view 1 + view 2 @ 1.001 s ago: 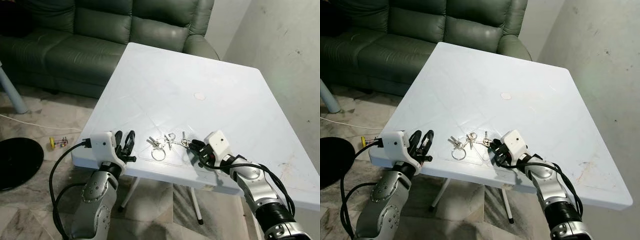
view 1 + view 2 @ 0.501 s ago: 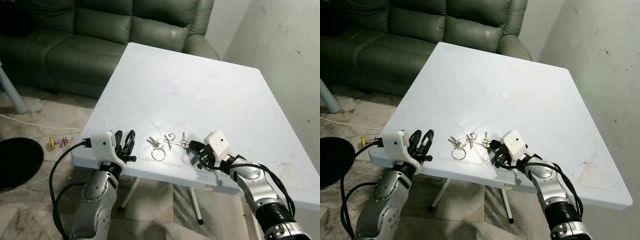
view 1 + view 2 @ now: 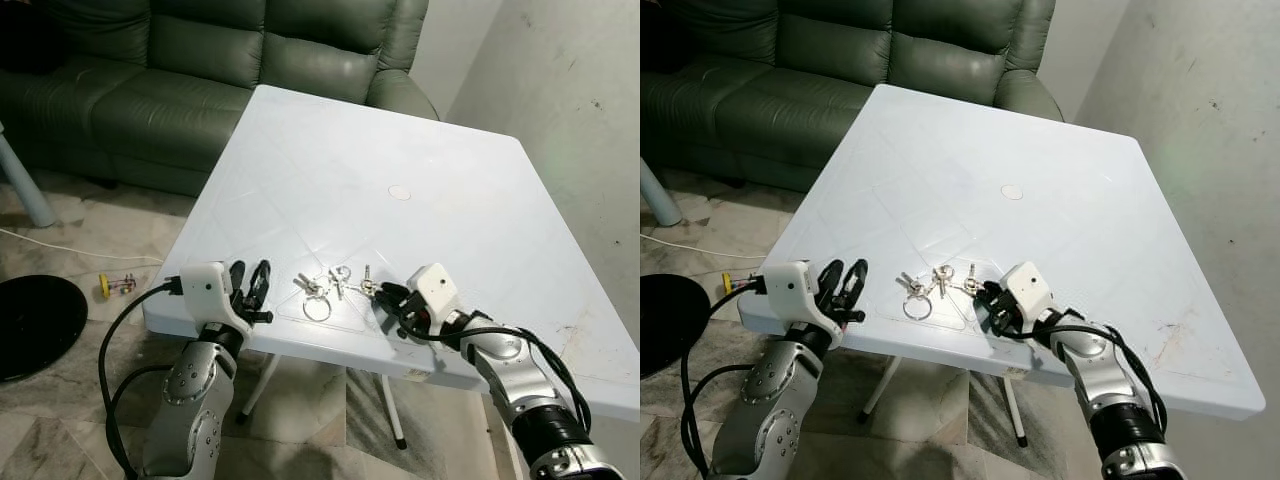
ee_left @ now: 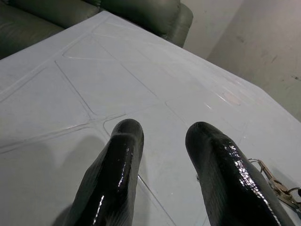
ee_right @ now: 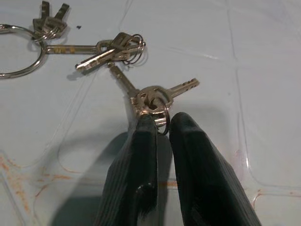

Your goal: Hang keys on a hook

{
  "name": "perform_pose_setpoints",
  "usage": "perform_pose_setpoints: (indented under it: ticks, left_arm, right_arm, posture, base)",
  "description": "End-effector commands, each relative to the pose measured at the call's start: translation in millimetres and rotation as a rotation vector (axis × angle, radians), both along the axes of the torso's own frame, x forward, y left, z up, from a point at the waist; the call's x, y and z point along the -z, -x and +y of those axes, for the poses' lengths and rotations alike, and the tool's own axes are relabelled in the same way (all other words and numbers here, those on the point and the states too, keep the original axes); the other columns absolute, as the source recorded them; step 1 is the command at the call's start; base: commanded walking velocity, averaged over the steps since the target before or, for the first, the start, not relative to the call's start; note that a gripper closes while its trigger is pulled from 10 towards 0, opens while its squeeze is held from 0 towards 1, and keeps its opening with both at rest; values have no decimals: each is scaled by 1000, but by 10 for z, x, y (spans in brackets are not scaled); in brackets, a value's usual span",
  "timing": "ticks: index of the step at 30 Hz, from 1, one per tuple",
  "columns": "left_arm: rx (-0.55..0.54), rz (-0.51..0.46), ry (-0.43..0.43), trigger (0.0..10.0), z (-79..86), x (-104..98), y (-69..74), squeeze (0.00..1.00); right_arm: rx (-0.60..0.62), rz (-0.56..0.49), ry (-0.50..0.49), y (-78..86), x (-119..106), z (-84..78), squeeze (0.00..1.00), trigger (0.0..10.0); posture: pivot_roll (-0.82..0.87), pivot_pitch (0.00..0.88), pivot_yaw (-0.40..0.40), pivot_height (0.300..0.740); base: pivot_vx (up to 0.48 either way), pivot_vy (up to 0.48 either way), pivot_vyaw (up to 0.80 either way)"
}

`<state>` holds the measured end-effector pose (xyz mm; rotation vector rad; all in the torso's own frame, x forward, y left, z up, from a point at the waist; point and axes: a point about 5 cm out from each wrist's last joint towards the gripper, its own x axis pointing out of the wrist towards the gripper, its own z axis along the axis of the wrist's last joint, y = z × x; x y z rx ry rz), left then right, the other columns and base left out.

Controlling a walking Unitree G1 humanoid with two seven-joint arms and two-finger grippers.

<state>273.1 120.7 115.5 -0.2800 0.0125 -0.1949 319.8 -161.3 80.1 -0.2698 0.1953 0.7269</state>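
1. Green leather sofa [image 3: 200,60] fills the 10–12 o'clock part of the head cam view, behind a white plastic table [image 3: 420,130] that takes up the centre; grey wall [image 3: 570,90] at 2 o'clock.
2. Tiled floor [image 3: 60,220] at 9 o'clock, w/ a round black disc [image 3: 35,320] and a small yellow-wheeled item [image 3: 115,286] beside a white cable; pale blue leg [image 3: 25,185] stands nearby.
3. Left gripper [image 3: 250,285] sits at the table's near edge, approx 7 o'clock of the table top, just beside the keys but apart from them. Fingers [image 4: 117,155] spread moderately wide, holding nothing, tips over bare table surface.
4. Right gripper [image 5: 161,123] lies low on the table at approx 5 o'clock, near the front edge. Fingers pinched narrow; a small key ring sits between the tips, w/ two keys fanned out beyond them.
5. Keys [image 3: 335,283] lie flat on the table near the front edge, between the two grippers: several bunches linked in a loose chain, plus a large loose ring [image 3: 317,308] at the end nearest the left gripper.
6. Small round mark [image 3: 399,192] on the table top, past centre, toward 12 o'clock from the keys.
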Motion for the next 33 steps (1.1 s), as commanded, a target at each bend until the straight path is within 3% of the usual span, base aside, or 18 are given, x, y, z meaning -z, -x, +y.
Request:
perform_pose_setpoints:
  ticks: [1, 12, 13, 14, 15, 16, 19, 20, 22, 23, 27, 33]
  left_arm:
    - [17, -15, 20, 10000, -82, -49, -9, 0]
    - [17, -16, 20, 10000, -81, -57, -8, 0]
    - [17, -16, 21, 10000, -81, -58, -7, 0]
    - [17, -16, 21, 10000, -81, -58, -7, 0]
    - [17, -16, 21, 10000, -82, -58, -5, 0]
    - [16, -16, 20, 10000, -83, -59, -3, 0]
    - [16, -16, 20, 10000, -82, -60, -1, 0]
    - [16, -16, 20, 10000, -81, -60, -2, 0]
    - [16, -16, 20, 10000, -81, -60, -2, 0]
    - [15, -16, 19, 10000, -77, -59, -6, 0]
    - [14, -16, 19, 10000, -76, -60, -9, 0]
    - [9, -17, 21, 10000, -69, -65, -31, 0]
  right_arm:
    - [12, 3, 15, -5, 5, -32, 0, 10000]
    - [14, -7, 1, 11, 3, 9, 0, 10000]
    - [13, -2, -4, 14, 5, 12, 0, 9373]
    - [13, -2, -4, 14, 5, 12, 0, 9373]
    - [15, -5, -4, 15, 4, 12, 0, 6392]
    - [22, -10, 1, 14, 3, 10, 0, 4784]
    - [33, -8, 2, 13, 8, 5, 0, 4471]
    - [35, -6, -4, 15, 10, 5, 0, 3098]
    - [35, -6, -4, 15, 10, 5, 0, 3098]
    - [42, -13, -2, 15, 4, -2, 0, 0]
    - [46, -23, -10, 16, -11, -7, 0, 0]
    - [111, -48, -100, -33, -108, -36, 0, 0]
  posture:
    - [144, 74, -173, 740]
    - [146, 76, -172, 740]
    - [145, 77, -172, 740]
    - [145, 77, -172, 740]
    - [145, 78, -172, 740]
    - [145, 80, -171, 740]
    - [145, 80, -171, 740]
    - [145, 80, -171, 740]
    - [145, 80, -171, 740]
    - [145, 81, -172, 740]
    - [145, 81, -172, 740]
    - [145, 76, -168, 740]
  base:
    - [0, 0, 0]
    - [0, 0, 0]
    - [0, 0, 0]
    - [0, 0, 0]
    - [0, 0, 0]
    - [0, 0, 0]
    - [0, 0, 0]
    - [0, 0, 0]
    - [0, 0, 0]
    - [0, 0, 0]
    - [0, 0, 0]
    - [0, 0, 0]
